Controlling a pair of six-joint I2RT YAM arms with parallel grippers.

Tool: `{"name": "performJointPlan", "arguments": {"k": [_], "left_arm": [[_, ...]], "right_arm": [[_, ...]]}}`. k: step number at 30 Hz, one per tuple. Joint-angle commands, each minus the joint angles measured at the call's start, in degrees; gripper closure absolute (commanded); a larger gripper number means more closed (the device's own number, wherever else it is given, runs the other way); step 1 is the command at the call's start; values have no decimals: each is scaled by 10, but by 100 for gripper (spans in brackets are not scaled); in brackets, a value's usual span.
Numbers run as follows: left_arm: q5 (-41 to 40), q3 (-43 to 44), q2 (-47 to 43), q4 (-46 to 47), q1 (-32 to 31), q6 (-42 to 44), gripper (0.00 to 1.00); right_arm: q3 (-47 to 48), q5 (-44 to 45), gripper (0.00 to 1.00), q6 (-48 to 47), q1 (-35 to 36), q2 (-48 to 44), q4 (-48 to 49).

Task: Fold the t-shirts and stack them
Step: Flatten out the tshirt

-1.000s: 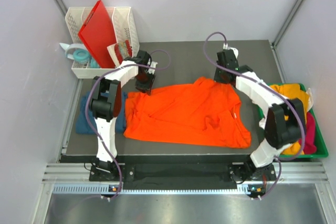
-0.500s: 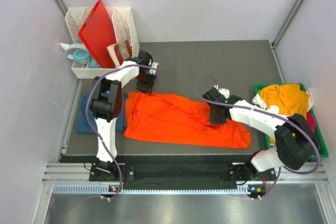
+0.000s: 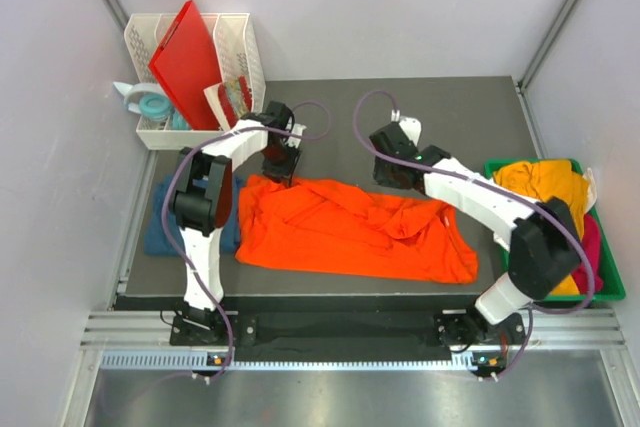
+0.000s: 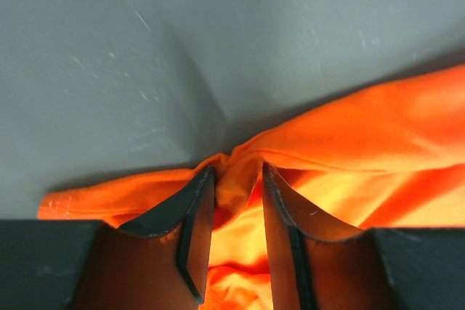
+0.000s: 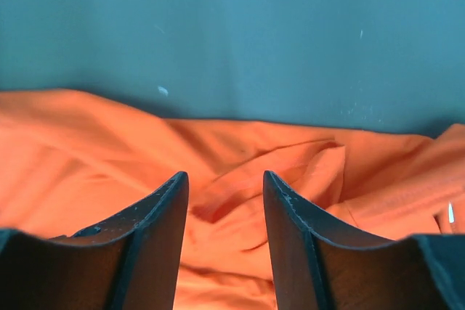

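Obs: left gripper (image 4: 236,173) has its fingers pinched on a bunched fold at the far-left corner of the orange t-shirt (image 3: 350,232). Right gripper (image 5: 221,179) has its fingers apart with nothing between them, above the shirt's rumpled far edge. The shirt lies spread across the grey table (image 3: 450,107).

Count:
- one orange t-shirt
- one dark teal-blue t-shirt (image 3: 158,229), at the table's left edge
- one mustard-yellow t-shirt (image 3: 540,185) and one pink t-shirt (image 3: 592,247), both in the green bin (image 3: 612,292)

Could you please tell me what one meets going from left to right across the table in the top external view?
Dark teal-blue cloth shirt → bright orange t-shirt → green plastic bin with a mustard-yellow shirt piled in it.
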Motion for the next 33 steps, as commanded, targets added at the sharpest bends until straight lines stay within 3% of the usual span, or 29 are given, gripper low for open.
{"name": "performJointPlan", "arguments": {"k": [1, 4, 11, 14, 18, 33], "left_arm": [[11, -19, -36, -8, -3, 0, 63], [10, -23, -39, -11, -2, 0, 63], [13, -34, -44, -6, -3, 1, 63], [17, -29, -39, -9, -2, 0, 63], [16, -27, -36, -10, -3, -2, 63], [16, -31, -31, -10, -3, 0, 63]], "right_arm": [[0, -13, 55, -17, -10, 61, 0], [-13, -14, 55, -11, -16, 83, -10], [-78, -22, 56, -5, -17, 25, 4], [-83, -30, 61, -5, -16, 25, -13], [-118, -29, 100, 2, -10, -5, -18], [-243, -56, 100, 108, 56, -153, -94]]}}
